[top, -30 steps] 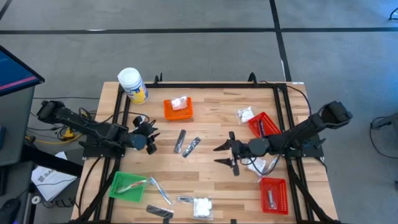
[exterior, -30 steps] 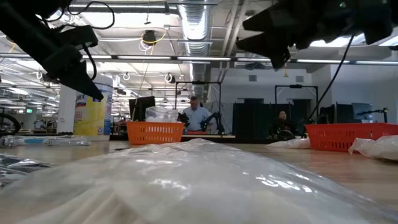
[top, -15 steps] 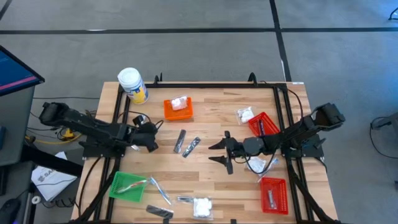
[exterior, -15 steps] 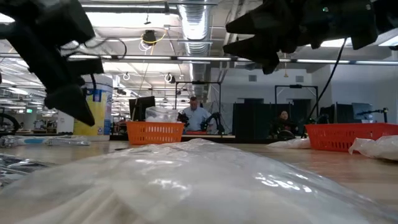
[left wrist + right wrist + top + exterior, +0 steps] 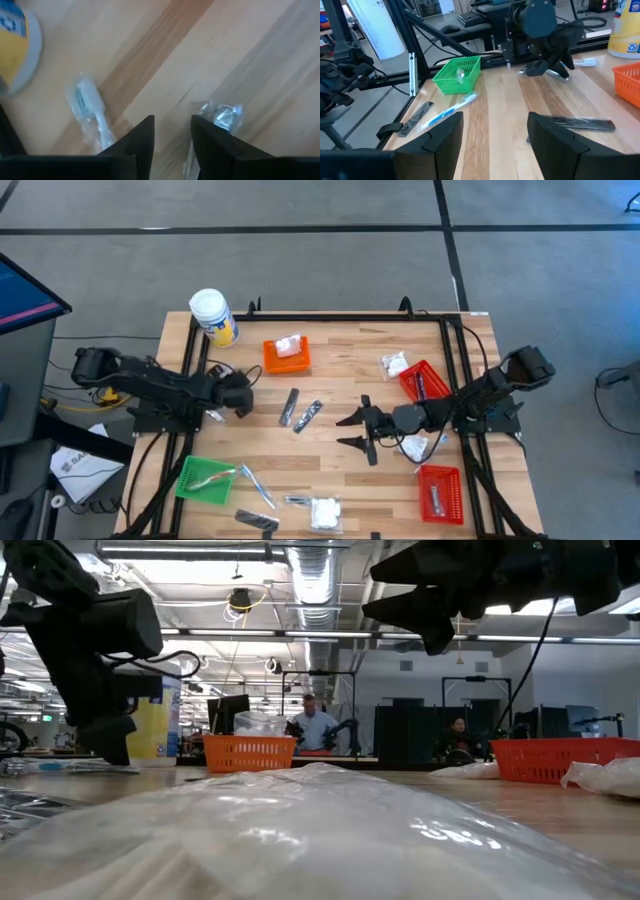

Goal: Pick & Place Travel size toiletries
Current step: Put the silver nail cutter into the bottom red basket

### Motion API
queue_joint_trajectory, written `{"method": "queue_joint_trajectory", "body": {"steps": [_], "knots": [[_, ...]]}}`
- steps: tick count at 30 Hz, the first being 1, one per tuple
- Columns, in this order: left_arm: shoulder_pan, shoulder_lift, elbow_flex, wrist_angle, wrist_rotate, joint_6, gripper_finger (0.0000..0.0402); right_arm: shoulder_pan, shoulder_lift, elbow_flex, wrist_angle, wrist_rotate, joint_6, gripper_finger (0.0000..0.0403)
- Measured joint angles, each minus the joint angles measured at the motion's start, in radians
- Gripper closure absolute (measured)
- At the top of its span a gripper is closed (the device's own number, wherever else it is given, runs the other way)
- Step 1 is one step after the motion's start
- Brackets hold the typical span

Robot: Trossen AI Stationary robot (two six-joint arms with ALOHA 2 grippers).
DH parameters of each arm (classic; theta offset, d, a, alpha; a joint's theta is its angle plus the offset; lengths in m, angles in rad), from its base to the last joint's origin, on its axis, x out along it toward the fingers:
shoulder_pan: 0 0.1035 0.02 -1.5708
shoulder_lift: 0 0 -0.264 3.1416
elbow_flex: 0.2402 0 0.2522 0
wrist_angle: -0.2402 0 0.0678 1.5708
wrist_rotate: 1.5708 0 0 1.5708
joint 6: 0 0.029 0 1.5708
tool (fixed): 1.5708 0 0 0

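1. Toiletries lie scattered over the wooden worktop: two slim sachets rest side by side near its middle, and a white lumpy packet lies at the near edge with a dark sachet just beside it.
2. More of them: a clear-wrapped stick lies next to the green basket at the near-left corner, and that basket holds a wrapped item.
3. Over at the left edge, the left gripper points down low over the worktop, close to the yellow-labelled jar.
4. Its wrist view shows the two dark fingers parted by a narrow gap, nothing between them, bare wood underneath.
5. A clear-wrapped stick lies just to one side of those fingers and a crinkly clear packet just to the other.
6. On the other side, the right gripper hovers above the worktop right of the middle, fingers spread wide and empty.
7. The orange basket near the far edge has a white packet in it.
8. Two red baskets sit along the right edge, one farther and one nearer, each with a dark sachet inside.
9. White packets also lie outside the far red basket and under the right arm.
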State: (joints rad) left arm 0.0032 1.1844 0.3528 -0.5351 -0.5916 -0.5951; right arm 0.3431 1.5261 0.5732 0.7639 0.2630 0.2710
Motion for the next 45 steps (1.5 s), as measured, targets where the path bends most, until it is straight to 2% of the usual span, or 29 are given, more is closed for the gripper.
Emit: {"method": "queue_joint_trajectory", "body": {"steps": [4,9,17,21,23,30,45], "knots": [[0.040,-0.070,-0.039,0.015,0.105,-0.093,0.0245,0.000,0.000,0.000,0.000,0.000,0.000,0.0189],[0.041,-0.160,-0.099,0.131,0.157,-0.050,0.0214,-0.003,0.000,0.000,0.000,0.000,0.000,0.0189],[0.011,-0.342,-0.105,0.152,0.199,0.013,0.0206,-0.005,0.000,0.000,0.000,0.000,-0.001,0.0189],[-0.027,-0.404,-0.105,0.117,0.278,0.020,0.0208,-0.005,0.000,0.000,0.000,0.000,-0.005,0.0189],[-0.046,-0.415,-0.105,0.076,0.313,0.014,0.0208,-0.005,0.000,0.000,0.000,0.000,-0.007,0.0189],[-0.112,-0.409,-0.105,-0.014,0.312,-0.035,0.0207,-0.004,0.000,0.000,0.000,0.000,-0.008,0.0189],[-0.128,-0.378,-0.160,-0.007,0.289,-0.090,0.0209,-0.004,0.000,0.000,0.004,0.000,-0.008,0.0189]]}}
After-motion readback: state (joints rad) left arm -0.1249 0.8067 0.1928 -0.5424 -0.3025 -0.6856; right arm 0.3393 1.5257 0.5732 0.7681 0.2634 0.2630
